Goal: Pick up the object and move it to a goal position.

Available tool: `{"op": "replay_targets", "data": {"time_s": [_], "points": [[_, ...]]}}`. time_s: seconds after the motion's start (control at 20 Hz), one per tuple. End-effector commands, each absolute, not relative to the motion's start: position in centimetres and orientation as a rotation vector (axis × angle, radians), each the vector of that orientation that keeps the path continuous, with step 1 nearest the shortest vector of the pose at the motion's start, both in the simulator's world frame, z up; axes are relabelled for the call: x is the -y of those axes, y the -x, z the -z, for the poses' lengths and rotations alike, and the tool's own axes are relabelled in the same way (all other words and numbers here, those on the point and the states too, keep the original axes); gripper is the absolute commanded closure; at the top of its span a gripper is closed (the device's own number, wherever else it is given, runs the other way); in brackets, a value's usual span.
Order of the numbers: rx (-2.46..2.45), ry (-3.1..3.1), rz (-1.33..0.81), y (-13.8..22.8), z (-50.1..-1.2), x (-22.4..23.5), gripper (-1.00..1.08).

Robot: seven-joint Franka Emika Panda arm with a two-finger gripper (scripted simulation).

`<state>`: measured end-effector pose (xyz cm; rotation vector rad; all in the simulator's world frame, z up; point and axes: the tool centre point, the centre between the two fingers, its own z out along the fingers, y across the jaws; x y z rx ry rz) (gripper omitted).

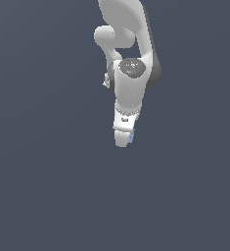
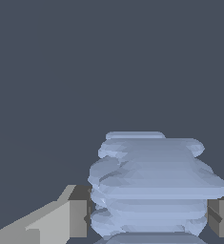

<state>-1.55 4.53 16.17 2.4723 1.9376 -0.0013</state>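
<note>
Slippage is looking like the main worry from where I am standing. The gripper (image 1: 125, 139) is grasping the object (image 1: 131, 137), a small pale blue lumpy cluster, and that cluster is sitting between the 2 fingers at the tip of the white Panda arm (image 1: 128, 59), which is reaching down across a plain dark grey ground (image 1: 43, 196). I am judging that the bumpy, uneven sides are giving the pads only patchy contact, so a quick swing toward the goal could be twisting the piece in the grip or letting it slide out. No goal marker is showing in either view, so I cannot tell how far the carry is still running, nor whether the cluster is lifted clear or just touching the ground.

The exterior view is showing only part of the arm and its downward posture, but there the cluster is only peeking out as a thin blue sliver on the exterior view's right side of the fingers, and the grip itself is hidden. The wrist view is giving what that one lacks: the object (image 2: 154, 186) is filling the space between the grey fingertips (image 2: 77, 212), 1 pressing on each flank, with its stacked ridged layers plainly visible and most of its bulk jutting beyond the tips. That overhang is another reason I would expect it to lever loose under a jolt.
</note>
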Motion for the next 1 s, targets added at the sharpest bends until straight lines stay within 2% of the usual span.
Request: {"op": "replay_targets", "data": {"time_s": [0.0, 0.95], "points": [[-1.939, -2.472, 0.0, 1.8, -19.1, -3.8, 1.08], [-1.941, -2.473, -0.003, 2.9, -40.6, 1.9, 1.08]]}}
